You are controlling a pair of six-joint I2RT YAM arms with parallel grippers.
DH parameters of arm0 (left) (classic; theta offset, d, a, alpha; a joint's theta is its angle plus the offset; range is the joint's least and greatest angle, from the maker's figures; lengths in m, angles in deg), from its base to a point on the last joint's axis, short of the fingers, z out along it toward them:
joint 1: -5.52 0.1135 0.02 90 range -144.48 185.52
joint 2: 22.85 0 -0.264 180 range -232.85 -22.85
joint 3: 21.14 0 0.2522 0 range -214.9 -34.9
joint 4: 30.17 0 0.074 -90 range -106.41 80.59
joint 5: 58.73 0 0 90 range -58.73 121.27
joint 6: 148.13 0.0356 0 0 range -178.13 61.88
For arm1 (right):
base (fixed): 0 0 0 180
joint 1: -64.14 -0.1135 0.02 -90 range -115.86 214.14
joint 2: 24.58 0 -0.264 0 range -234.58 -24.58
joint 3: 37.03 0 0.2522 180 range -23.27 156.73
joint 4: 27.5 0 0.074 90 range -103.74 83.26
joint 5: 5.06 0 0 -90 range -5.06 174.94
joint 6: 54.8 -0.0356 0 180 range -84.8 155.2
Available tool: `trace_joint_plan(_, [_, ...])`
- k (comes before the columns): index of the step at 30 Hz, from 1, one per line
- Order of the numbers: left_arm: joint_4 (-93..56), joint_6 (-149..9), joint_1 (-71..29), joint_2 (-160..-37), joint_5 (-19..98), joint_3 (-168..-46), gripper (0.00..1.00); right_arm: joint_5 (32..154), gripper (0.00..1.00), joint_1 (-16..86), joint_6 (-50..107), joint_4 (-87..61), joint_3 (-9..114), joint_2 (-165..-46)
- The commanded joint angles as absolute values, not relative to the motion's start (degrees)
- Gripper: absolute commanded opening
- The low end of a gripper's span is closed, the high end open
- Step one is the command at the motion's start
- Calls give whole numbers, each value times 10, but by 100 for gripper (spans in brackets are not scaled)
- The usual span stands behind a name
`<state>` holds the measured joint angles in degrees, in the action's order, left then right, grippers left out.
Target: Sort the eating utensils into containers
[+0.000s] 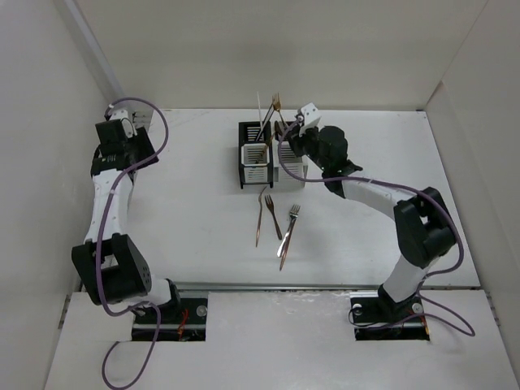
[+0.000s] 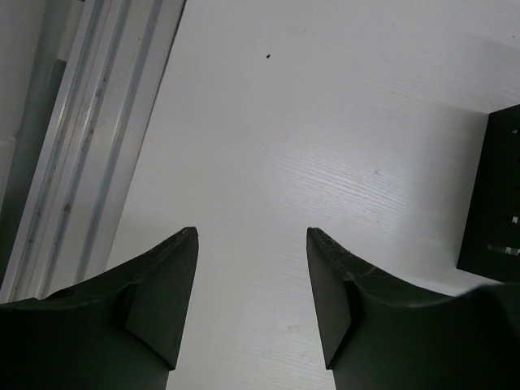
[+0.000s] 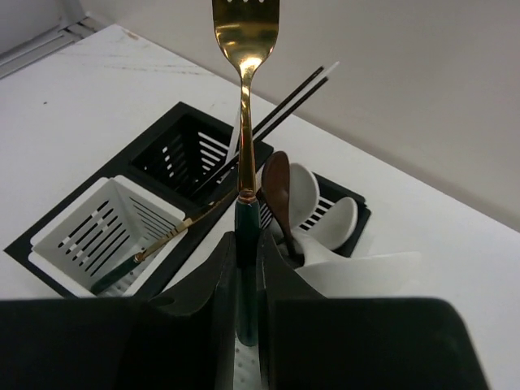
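Observation:
My right gripper (image 3: 248,240) is shut on the dark green handle of a gold fork (image 3: 246,49) and holds it upright, tines up, over the caddies. A white slotted caddy (image 3: 77,236) holds a slanted gold, dark-handled piece (image 3: 166,238). The black caddy (image 3: 191,142) behind it holds thin chopsticks (image 3: 296,93). White soup spoons (image 3: 325,215) and a brown spoon (image 3: 276,187) stand to the right. In the top view the right gripper (image 1: 288,136) is above the caddies (image 1: 244,154). My left gripper (image 2: 252,236) is open and empty.
At least four loose utensils lie on the table in front of the caddies, among them a spoon (image 1: 259,218) and two forks (image 1: 272,213) (image 1: 288,231). The left arm (image 1: 122,130) sits at the far left by the side wall. A black caddy's corner (image 2: 496,195) shows in the left wrist view.

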<state>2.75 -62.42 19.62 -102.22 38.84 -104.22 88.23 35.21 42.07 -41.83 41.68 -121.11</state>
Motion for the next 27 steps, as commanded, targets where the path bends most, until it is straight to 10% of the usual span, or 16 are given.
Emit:
trace_joint_plan(1, [23,-615,199,-1039,398,-1086,53,952,0,356,422,-558,419,-1242])
trace_joint_plan(17, [28,-604,199,-1064,398,-1111,53,942,2,372,396,-694,336,-1304])
trace_joint_plan(24, [28,-604,199,-1052,409,-1101,53,953,61,372,385,-624,336,-1268])
trace_joint_plan(27, [28,-604,199,-1045,416,-1095,53,941,68,372,378,-624,321,-1249])
